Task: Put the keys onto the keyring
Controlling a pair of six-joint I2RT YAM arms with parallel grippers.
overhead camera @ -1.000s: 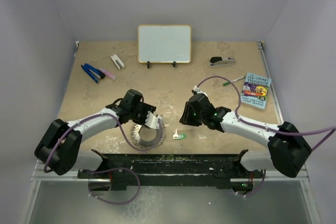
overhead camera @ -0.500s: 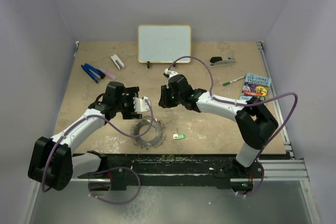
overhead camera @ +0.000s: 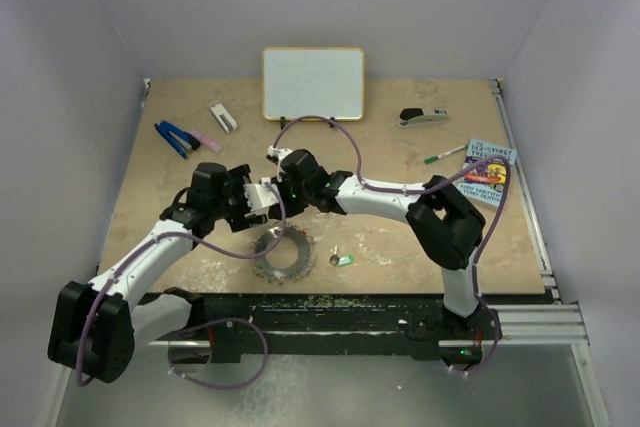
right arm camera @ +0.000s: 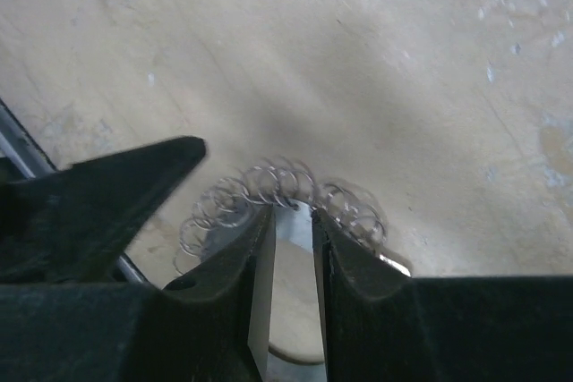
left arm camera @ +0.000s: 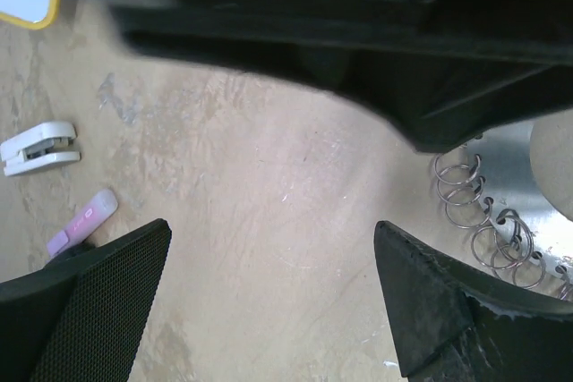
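The keyring (overhead camera: 290, 269), a flat silver ring fringed with small wire loops, lies on the table near the front edge. The green-headed key (overhead camera: 345, 260) lies just right of it. The red key is hidden. My left gripper (overhead camera: 262, 194) hovers behind the ring, wide open and empty (left arm camera: 269, 297), with the keyring (left arm camera: 528, 212) at its right. My right gripper (overhead camera: 283, 183) is close beside the left one. Its jaws (right arm camera: 294, 212) stand a narrow gap apart with nothing between them. Through that gap the keyring (right arm camera: 277, 183) shows below.
A whiteboard (overhead camera: 312, 83) stands at the back. A stapler (overhead camera: 423, 117), a green-capped pen (overhead camera: 443, 154) and a book (overhead camera: 487, 172) lie at the right. A blue tool (overhead camera: 177, 138), a pink eraser (overhead camera: 208, 139) and a small white item (overhead camera: 223, 118) lie at the back left.
The right arm swung left from beside the green key to meet the left gripper behind the ring. The left gripper drew back off the ring and opened wide.
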